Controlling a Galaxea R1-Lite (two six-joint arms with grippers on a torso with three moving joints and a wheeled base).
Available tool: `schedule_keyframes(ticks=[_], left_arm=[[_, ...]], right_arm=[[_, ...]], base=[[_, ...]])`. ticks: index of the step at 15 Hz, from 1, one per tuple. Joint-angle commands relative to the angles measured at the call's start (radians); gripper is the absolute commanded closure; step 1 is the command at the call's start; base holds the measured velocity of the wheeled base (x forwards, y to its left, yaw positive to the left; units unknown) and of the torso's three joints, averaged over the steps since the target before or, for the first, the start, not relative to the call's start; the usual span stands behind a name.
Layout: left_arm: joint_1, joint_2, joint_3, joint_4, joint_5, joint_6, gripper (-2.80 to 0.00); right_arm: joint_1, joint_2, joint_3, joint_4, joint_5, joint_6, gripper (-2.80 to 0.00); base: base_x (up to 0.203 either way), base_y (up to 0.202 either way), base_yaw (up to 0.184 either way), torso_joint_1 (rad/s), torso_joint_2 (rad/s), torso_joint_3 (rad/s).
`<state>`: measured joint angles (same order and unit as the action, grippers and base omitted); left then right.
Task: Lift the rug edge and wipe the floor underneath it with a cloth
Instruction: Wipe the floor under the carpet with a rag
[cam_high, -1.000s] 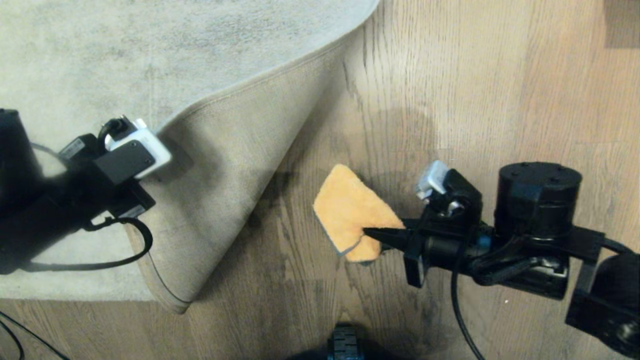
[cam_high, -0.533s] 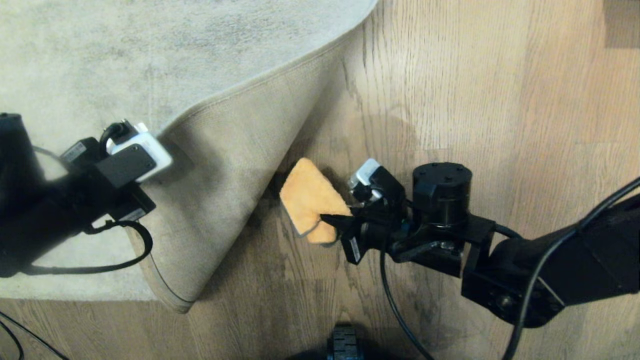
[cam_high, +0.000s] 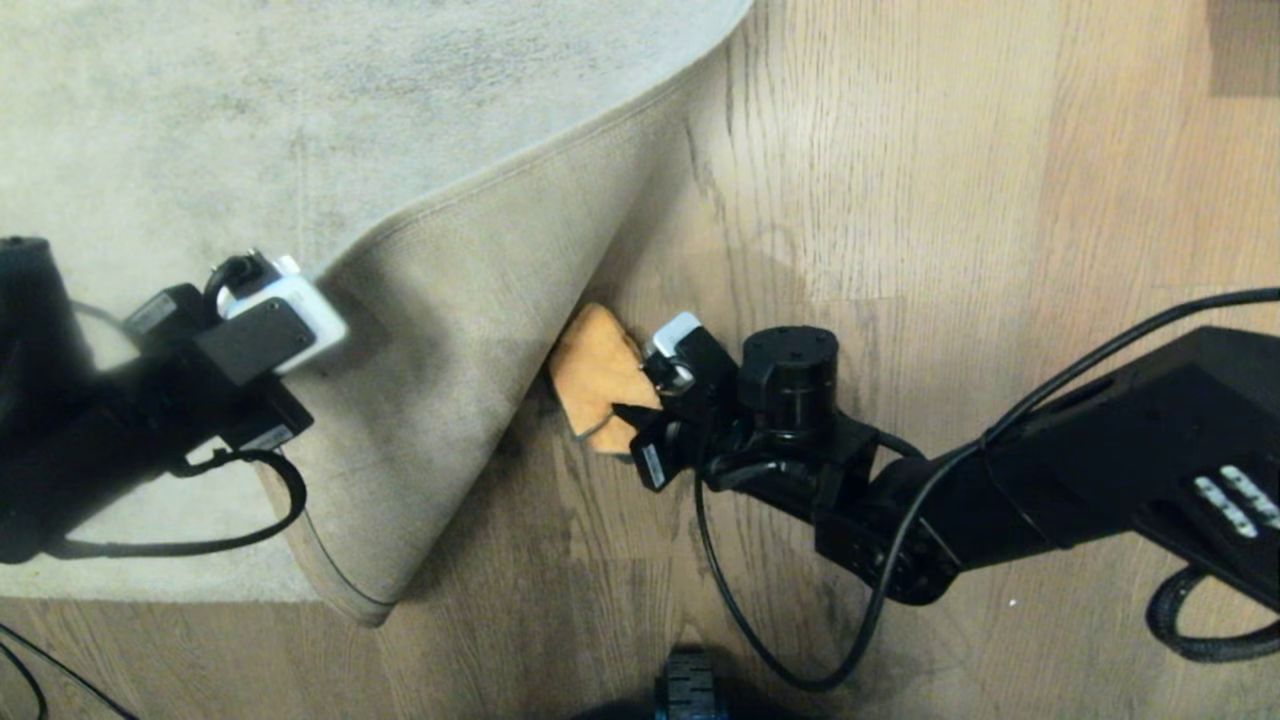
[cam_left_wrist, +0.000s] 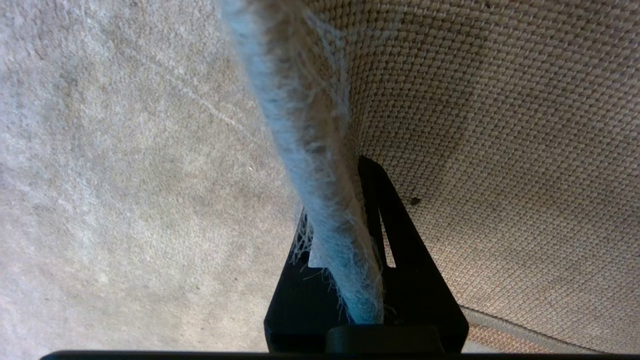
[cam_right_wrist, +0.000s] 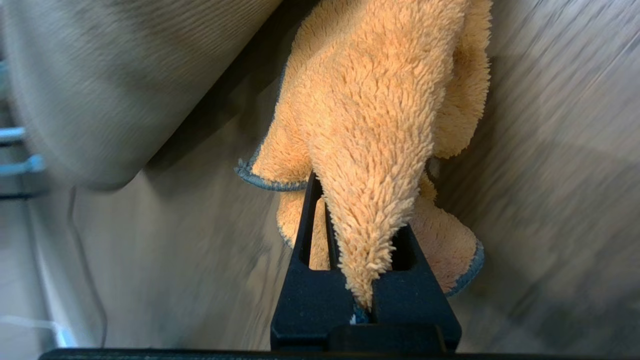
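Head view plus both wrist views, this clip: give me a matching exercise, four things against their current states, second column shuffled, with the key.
Things:
1. rug edge
2. cloth
3. left gripper
4. floor

States:
A. orange, bunched in the right gripper, at the foot of the raised flap
B. wood-grain planks, bare beside the rug
C. folded up, woven backing showing
D. shut on the rug's border

Pairs: 1-C, 2-A, 3-D, 4-B
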<state>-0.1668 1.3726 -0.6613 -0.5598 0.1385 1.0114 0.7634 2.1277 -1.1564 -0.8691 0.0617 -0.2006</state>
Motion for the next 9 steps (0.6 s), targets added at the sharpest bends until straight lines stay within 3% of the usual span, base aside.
schedule_keyframes(ticks=[1, 9], left_arm=[[0.0, 0.001, 0.004, -0.003, 0.001, 0.006, 0.0], [0.0, -0.001, 0.008, -0.003, 0.002, 0.006, 0.0]], right_arm=[[-0.001, 0.051, -0.06, -0.005, -0.036, -0.001, 0.0], [-0.039, 0.08, -0.178, -0.033, -0.115, 0.038, 0.0]], base=[[0.0, 0.0, 0.0, 0.0, 0.0, 0.0], [0.0, 0.0, 0.0, 0.0, 0.0, 0.0]])
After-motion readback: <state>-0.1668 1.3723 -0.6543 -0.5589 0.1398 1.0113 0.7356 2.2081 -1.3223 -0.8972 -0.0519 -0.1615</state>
